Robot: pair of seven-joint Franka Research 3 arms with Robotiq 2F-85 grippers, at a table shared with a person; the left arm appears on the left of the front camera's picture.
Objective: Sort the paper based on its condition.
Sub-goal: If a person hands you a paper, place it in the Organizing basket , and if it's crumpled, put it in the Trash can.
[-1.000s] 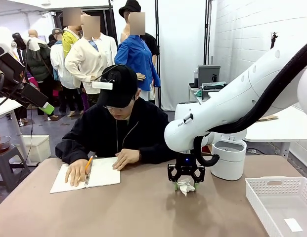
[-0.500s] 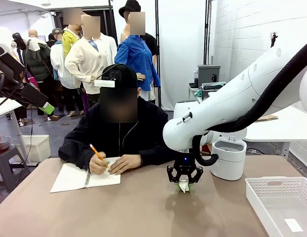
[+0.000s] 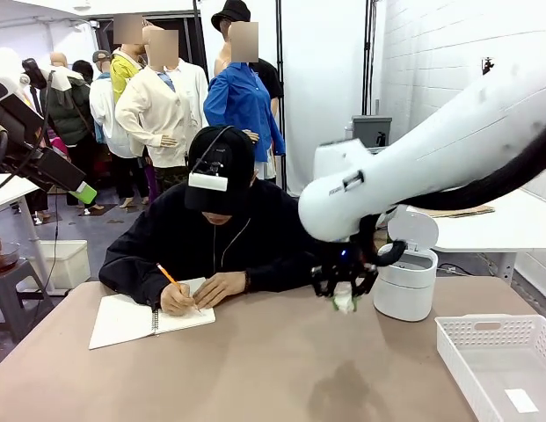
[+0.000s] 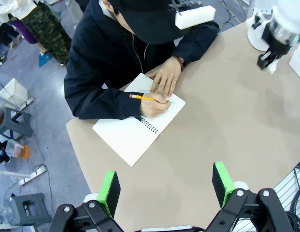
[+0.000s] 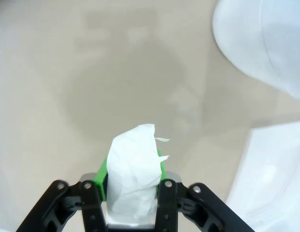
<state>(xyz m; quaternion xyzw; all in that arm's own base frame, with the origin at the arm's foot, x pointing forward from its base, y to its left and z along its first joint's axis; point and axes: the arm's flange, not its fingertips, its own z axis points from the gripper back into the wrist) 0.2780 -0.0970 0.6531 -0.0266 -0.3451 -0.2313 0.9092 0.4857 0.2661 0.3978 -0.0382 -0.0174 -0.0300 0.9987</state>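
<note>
Clearly the paper (image 5: 134, 150) sits clamped between the right gripper's (image 5: 133, 169) jaws (above the table (image 3: 211, 369)).

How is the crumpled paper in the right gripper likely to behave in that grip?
Probably very light and soft: the paper looks creased and squashed between the pads of the right gripper. It likely deforms rather than slips. Released, it would probably not roll far, being lumpy.

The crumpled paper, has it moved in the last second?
Yes. The paper, pinched in the right arm's fingers, has lifted off the table and drifted right, toward the white bin.
</note>
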